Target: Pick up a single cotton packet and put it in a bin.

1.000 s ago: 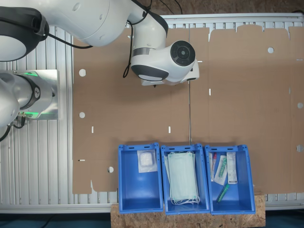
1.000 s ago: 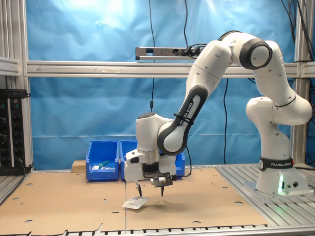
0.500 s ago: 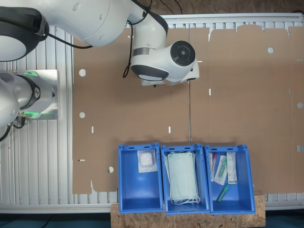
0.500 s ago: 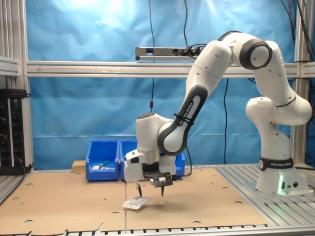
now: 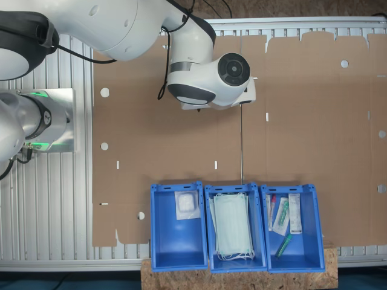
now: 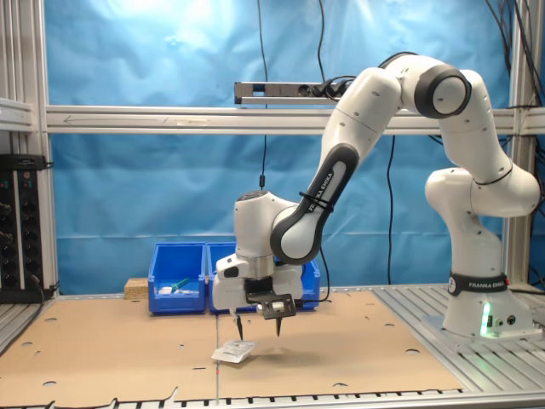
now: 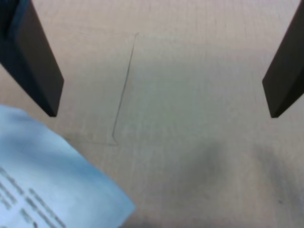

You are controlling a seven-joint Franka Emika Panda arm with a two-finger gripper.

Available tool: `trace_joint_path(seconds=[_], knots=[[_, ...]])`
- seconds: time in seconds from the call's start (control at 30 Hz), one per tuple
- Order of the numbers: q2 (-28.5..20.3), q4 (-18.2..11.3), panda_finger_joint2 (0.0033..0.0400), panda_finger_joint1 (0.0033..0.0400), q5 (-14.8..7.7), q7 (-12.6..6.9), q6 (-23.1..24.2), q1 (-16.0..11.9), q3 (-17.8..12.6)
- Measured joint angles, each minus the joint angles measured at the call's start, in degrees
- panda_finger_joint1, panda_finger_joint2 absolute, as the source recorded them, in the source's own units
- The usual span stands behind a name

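Note:
A cotton packet [image 6: 234, 351], small, flat and white, lies on the cardboard in the second exterior view. My gripper [image 6: 259, 332] hangs open just above it, with the packet under the finger nearer the second exterior view's left. In the wrist view the packet [image 7: 47, 185] lies beside one dark finger [image 7: 33, 61]; bare cardboard fills the gap of the gripper [image 7: 161, 114]. The bin [image 5: 177, 254] is the blue crate nearest the first exterior view's left, and another white square packet [image 5: 187, 205] lies in it.
Beside the bin stand a crate of pale green masks [image 5: 233, 225] and a crate of syringe packs [image 5: 289, 217]. The crates line the cardboard sheet's [image 5: 314, 121] edge. My arm's base [image 6: 481, 315] stands at the second exterior view's right.
My hand has risen slightly above the cardboard and shifted a little. The packet on the cardboard has not moved.

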Motion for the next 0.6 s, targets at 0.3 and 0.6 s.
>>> trace_joint_path(seconds=[0.3, 0.6], knots=[[-1.6, 0.0, 0.0400, 0.0400, 0.0, 1.74, -0.1, 0.0, -0.6], [-3.1, 0.0, 0.0400, 0.0400, 0.0, 5.06, -0.1, 0.0, -0.8]])
